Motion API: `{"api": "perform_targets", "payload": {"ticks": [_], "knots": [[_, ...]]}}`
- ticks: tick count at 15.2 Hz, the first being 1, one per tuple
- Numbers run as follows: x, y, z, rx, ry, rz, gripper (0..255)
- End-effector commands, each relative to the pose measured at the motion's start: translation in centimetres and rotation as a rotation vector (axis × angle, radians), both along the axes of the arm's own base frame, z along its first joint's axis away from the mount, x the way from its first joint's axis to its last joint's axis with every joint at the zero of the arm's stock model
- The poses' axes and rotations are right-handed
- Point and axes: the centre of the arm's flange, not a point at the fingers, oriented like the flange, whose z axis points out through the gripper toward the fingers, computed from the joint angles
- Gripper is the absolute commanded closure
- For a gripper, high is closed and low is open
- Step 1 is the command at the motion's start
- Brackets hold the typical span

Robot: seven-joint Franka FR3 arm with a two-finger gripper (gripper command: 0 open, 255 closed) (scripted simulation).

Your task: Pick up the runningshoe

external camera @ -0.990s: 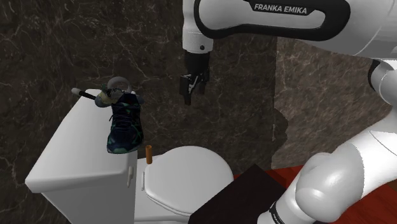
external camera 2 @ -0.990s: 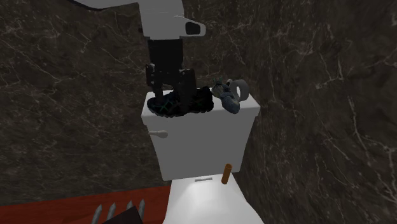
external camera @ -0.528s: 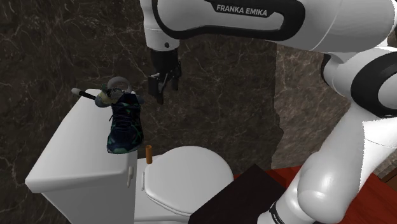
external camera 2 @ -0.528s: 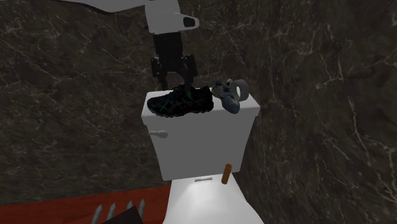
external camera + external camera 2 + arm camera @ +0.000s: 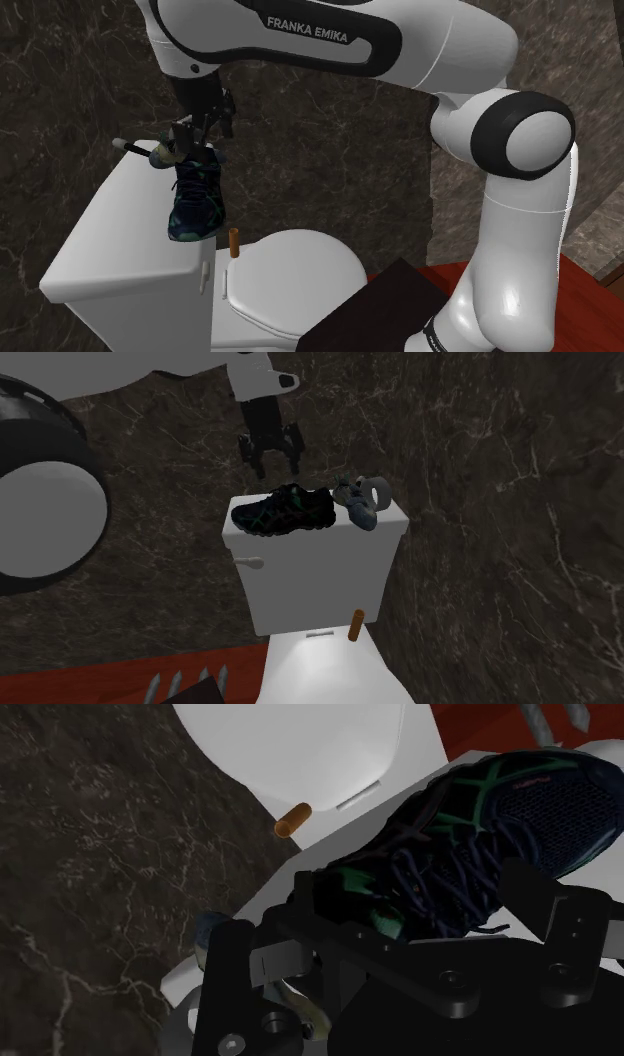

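Hovering over the toilet tank lid, the pincer hangs with its fingers spread wide and nothing between them, clear of the running shoe beneath. The dark shoe, with green trim and dark laces, lies lengthwise near the lid's front edge, the one facing the bowl. Its sole is flat on the lid, so the narrow laced upper faces the hand. In the wrist view that upper sits in the gap between the two fingers, which are spread more along the shoe's length than across its width. A small grey trinket sits just beside the shoe at the lid's wall-side end, so I judge a grip nearer the shoe's middle safer. A brown peg stands lower down, by the seat lid, well out of the way.
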Motion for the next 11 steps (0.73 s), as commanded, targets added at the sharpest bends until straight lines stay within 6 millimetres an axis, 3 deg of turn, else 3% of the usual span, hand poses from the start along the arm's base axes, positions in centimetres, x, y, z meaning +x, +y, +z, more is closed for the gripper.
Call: {"api": "perform_targets", "payload": {"ticks": [1, 8, 9, 11], "knots": [[0.2, 0.6, -0.8, -0.005, -0.004, 0.006, 0], [0.2, 0.6, -3.8, -0.005, -0.004, 0.006, 0], [0.3, 0.5, -3.8, -0.005, -0.004, 0.006, 255], [0.2, 0.5, -3.8, -0.005, -0.004, 0.006, 255]]}}
